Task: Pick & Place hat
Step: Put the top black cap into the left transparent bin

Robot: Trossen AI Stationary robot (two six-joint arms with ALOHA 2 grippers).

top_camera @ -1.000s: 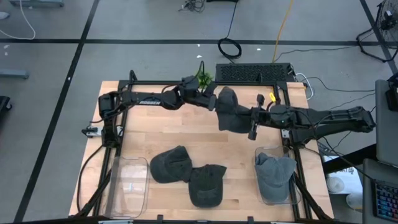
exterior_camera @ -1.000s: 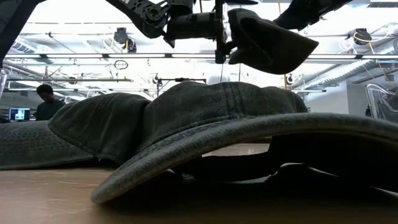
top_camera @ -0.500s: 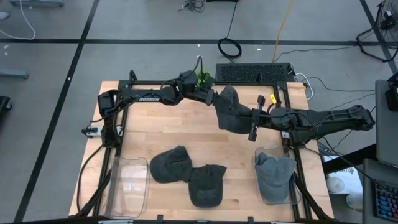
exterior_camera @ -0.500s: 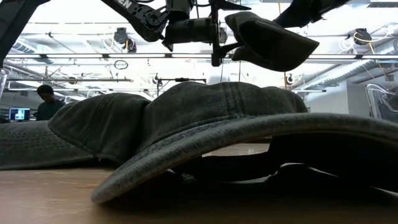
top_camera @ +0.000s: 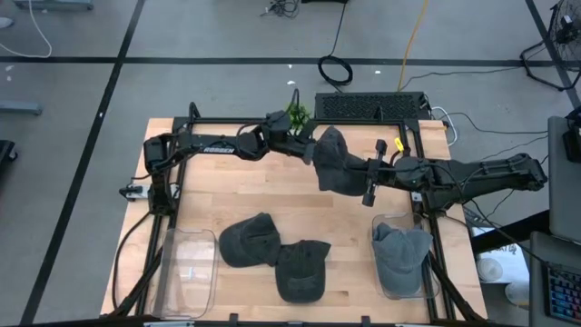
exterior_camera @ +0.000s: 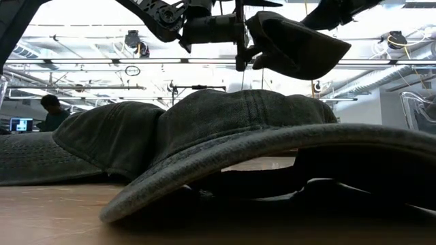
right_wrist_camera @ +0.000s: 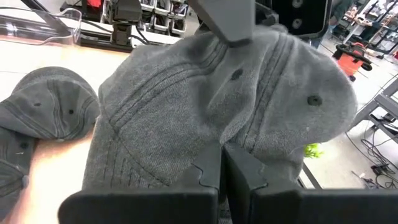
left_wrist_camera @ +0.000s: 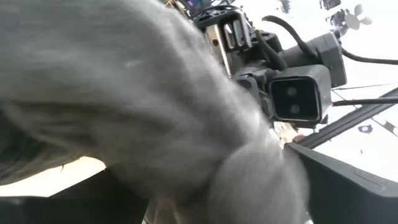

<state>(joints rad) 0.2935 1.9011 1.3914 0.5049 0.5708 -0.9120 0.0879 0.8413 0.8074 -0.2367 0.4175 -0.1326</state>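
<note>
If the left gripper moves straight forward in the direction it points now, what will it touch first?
Most likely the raised grey hat, which sits right before the left gripper and fills its wrist view. The right gripper, pinching that hat, lies beyond. The exact gap is unclear.

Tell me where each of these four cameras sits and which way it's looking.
High view: above the table, looking straight down; both arms meet at the held hat.
Low view: at table-top height, looking level past a lying hat; arms overhead.
Left wrist view: on the left arm, close against the held hat; the right arm's camera beyond.
Right wrist view: on the right arm; the right end effector, shut, pinches the hat.
Shared: all four show the held hat.
</note>
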